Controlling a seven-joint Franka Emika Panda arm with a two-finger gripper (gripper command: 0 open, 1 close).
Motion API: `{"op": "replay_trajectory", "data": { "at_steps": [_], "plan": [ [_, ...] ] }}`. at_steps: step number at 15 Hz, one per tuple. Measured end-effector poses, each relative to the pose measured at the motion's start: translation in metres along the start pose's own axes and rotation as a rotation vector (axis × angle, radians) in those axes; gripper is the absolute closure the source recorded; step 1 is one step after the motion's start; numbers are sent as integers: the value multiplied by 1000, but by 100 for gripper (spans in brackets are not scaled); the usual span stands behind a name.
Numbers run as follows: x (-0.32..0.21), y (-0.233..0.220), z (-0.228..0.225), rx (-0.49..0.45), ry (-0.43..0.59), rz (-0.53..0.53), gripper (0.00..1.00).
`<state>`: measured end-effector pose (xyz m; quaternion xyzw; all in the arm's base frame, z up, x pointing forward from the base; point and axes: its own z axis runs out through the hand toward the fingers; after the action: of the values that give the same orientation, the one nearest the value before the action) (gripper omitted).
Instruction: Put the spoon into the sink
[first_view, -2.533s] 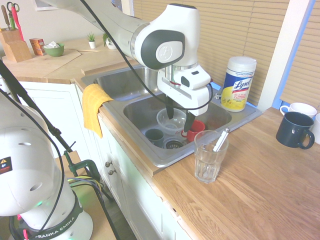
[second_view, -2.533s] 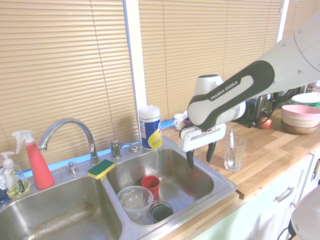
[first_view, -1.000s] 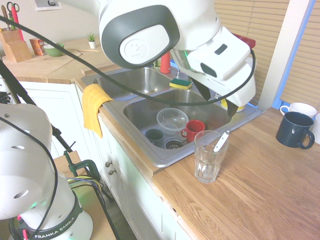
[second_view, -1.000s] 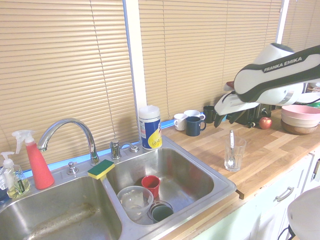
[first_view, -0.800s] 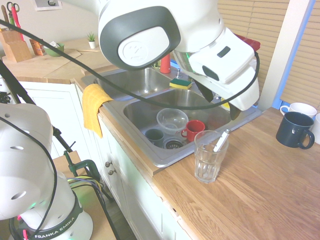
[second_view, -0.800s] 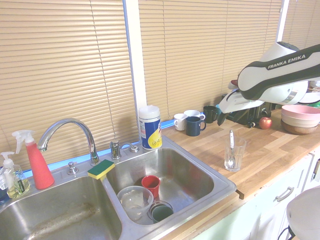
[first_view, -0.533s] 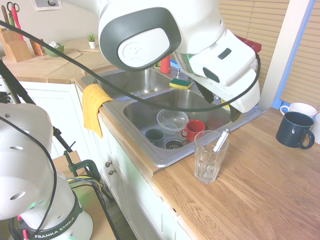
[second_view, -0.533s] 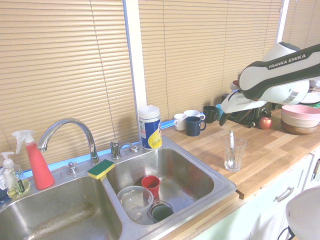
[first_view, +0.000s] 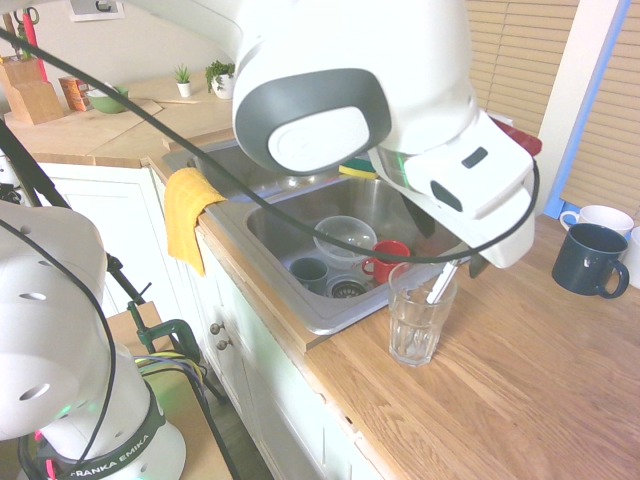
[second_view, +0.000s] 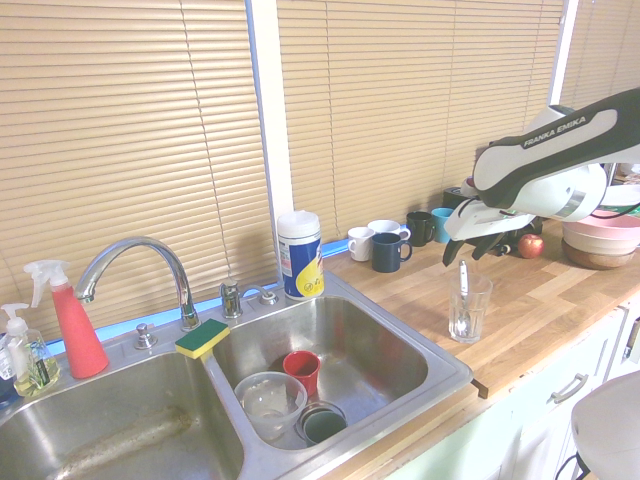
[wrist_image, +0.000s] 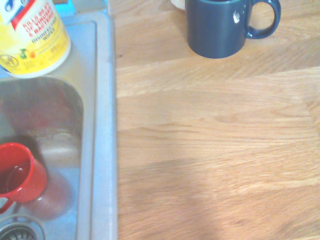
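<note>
The spoon (first_view: 441, 282) (second_view: 462, 284) stands handle-up in a clear drinking glass (first_view: 419, 318) (second_view: 469, 309) on the wooden counter, just right of the sink (first_view: 300, 298) (second_view: 445, 373). My gripper (first_view: 452, 246) (second_view: 462, 256) hangs open a little above the glass's mouth, with one dark finger on either side of the spoon's handle tip and nothing held. In the first exterior view the arm hides much of the sink's back. The wrist view shows the sink's rim (wrist_image: 102, 130) and bare counter; the spoon is out of its sight.
The near basin holds a red cup (first_view: 388, 258) (wrist_image: 17, 176), a clear bowl (second_view: 268, 395) and a dark cup. A Lysol canister (second_view: 299, 255), mugs (first_view: 588, 260) (wrist_image: 222, 27), a sponge (second_view: 202, 338), a yellow cloth (first_view: 187, 210) and stacked bowls (second_view: 600, 235) surround the area.
The gripper has come up from over the sink and toward the glass. It now hovers just above the spoon's handle. The spoon and glass have not moved.
</note>
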<state>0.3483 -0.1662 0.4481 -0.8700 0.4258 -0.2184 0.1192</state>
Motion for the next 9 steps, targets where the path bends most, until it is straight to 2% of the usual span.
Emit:
{"op": "replay_trajectory", "data": {
  "at_steps": [9],
  "plan": [
    [1, 0, 7, -1, -2, -32, 100]
  ]
}}
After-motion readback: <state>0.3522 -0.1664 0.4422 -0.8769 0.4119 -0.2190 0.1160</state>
